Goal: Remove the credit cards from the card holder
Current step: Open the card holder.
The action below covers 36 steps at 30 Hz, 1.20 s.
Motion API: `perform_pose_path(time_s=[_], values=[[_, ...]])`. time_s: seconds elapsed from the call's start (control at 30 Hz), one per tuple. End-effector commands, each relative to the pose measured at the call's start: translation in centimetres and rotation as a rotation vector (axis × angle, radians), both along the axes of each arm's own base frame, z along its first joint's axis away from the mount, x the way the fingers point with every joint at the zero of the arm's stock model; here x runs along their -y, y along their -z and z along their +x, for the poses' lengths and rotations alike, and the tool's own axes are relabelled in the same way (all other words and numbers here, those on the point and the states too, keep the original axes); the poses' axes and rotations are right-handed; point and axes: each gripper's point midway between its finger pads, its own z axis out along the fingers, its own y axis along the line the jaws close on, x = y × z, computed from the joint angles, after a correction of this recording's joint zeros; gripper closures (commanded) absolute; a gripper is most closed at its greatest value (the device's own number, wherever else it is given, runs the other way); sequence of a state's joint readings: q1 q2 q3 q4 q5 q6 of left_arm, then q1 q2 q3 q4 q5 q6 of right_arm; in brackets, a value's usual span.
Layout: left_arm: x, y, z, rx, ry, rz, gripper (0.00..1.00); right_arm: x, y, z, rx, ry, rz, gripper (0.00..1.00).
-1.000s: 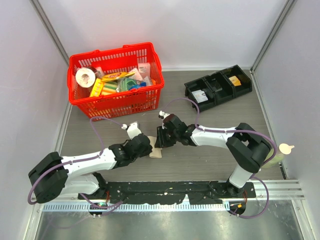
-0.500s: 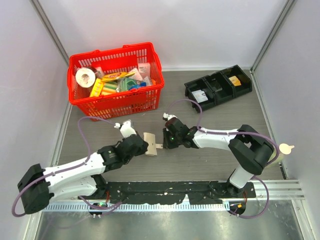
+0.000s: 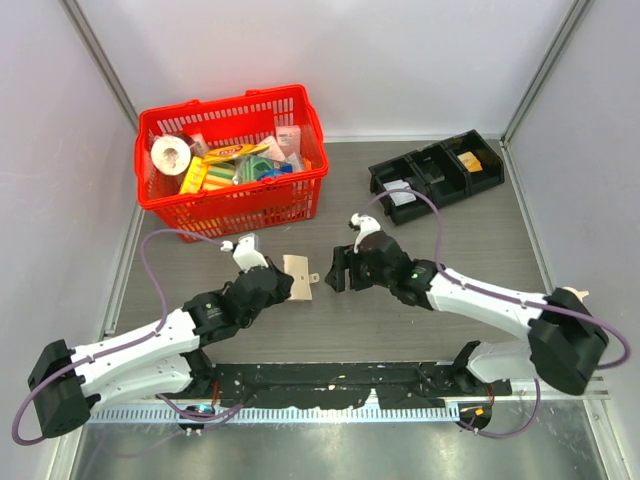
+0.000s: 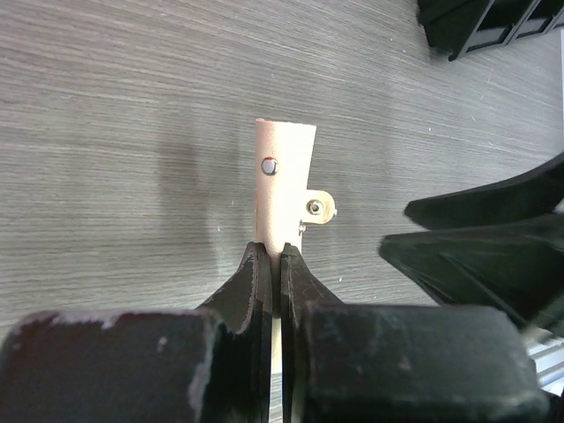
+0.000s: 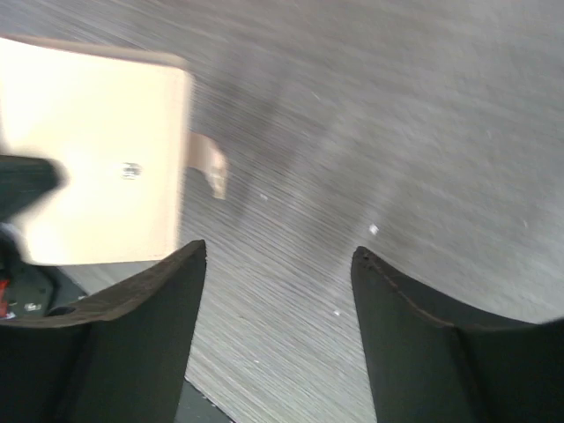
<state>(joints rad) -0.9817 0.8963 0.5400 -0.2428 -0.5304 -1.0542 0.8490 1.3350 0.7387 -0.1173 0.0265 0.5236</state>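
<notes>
The tan, matte, leather-like card holder was folded into a flat rectangle, held left of centre above the grey wood-grain table and near of the red plastic lattice basket. The left gripper had its black fingers pinched together on the holder's left edge. The left wrist view showed a round metal snap stud on the holder and a small rounded closure tab sticking out to the right. The right gripper stood just right of the tab with its jaws wide apart, touching nothing. A yellow-orange card lay in the right compartment of the black three-part tray, far right. Lettering on the basket's packages was too small to read.
</notes>
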Motion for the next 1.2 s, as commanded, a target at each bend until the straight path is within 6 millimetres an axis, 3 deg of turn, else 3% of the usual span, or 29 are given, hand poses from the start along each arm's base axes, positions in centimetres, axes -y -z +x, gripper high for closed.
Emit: perform_pose_path(time_s=[0.0, 0.13, 0.4, 0.6, 0.7, 0.93, 1.17], values=[[0.6, -2.4, 1.0, 0.096, 0.011, -0.033, 1.00, -2.3, -6.3, 0.5, 0.170, -0.040, 0.260, 0.20], [1.1, -3.2, 1.0, 0.125, 0.045, -0.044, 1.00, -2.5, -8.4, 0.3, 0.257, -0.041, 0.399, 0.10], [1.9, -4.8, 0.7, 0.173, 0.089, -0.119, 1.00, -2.0, -8.9, 0.1, 0.329, -0.055, 0.440, 0.11], [2.5, -5.6, 0.4, 0.183, 0.116, -0.160, 1.00, -3.1, -8.1, 0.0, 0.304, -0.094, 0.462, 0.19], [3.0, -6.4, 0.3, 0.199, 0.131, -0.200, 1.00, -2.4, -6.7, 0.8, 0.287, -0.049, 0.450, 0.25], [3.1, -7.2, -0.2, 0.209, 0.148, -0.260, 1.00, -1.9, -5.6, 1.9, 0.272, -0.014, 0.494, 0.34], [3.7, -7.5, -0.6, 0.209, 0.179, -0.285, 1.00, -2.3, -6.1, 1.7, 0.281, -0.050, 0.528, 0.46]])
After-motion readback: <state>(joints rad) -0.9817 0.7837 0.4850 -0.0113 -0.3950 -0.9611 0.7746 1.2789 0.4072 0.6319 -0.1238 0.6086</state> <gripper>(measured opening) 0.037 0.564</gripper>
